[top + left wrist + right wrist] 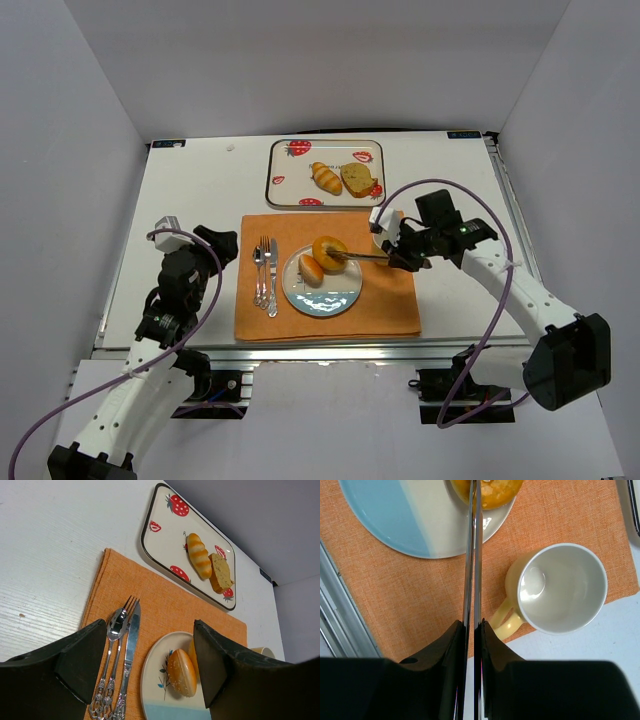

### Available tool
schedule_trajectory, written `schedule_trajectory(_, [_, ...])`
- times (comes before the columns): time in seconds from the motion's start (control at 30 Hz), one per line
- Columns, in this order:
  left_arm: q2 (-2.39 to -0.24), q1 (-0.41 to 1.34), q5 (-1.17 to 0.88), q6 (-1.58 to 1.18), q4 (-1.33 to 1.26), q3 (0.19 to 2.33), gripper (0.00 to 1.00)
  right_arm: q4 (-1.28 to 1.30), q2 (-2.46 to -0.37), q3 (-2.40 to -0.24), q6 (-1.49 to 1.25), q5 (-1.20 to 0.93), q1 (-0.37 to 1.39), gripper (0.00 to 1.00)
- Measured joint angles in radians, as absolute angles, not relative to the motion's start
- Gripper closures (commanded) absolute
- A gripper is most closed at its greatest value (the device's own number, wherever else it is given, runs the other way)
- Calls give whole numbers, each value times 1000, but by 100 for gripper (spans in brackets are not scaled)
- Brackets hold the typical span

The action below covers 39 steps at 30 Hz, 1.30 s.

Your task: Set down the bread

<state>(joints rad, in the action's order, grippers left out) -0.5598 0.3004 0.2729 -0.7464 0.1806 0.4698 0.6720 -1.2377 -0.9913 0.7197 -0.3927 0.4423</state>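
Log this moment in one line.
right gripper: shut on tongs | tongs: at bagel on plate | roll: on plate | left gripper: open

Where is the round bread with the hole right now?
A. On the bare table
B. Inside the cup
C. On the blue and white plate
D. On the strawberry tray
C: the bagel lies on the plate beside the roll, and the tongs held by the right gripper reach to it.
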Motion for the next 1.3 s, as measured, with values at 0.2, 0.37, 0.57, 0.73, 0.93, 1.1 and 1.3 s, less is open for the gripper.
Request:
schedule_trajectory(0.2, [-561,300,273,-746,180,470,21,697,-1214,-991,736,-394,443,94])
schedule_trajectory(0.37, [-572,300,273,-746,179,470,21,669,-1172,-995,714,-379,443,95])
schedule_trajectory(0.57, [-590,300,273,-746,179,470,22,590,-1126,-1052,659,-362,443,100])
schedule_trajectory(0.73, [-596,300,272,-746,173,470,59,431,-1092,-1031,493,-268,404,100])
schedule_trajectory(0.93, [-597,300,262,-746,161,470,95,187,-1077,-868,260,-22,237,100])
schedule_trajectory(1.1, [-600,300,258,-741,157,470,50,94,-1194,-746,136,62,51,100])
schedule_trajectory(1.3, [-612,300,250,-741,158,470,27,-4,-1315,-620,118,64,14,68])
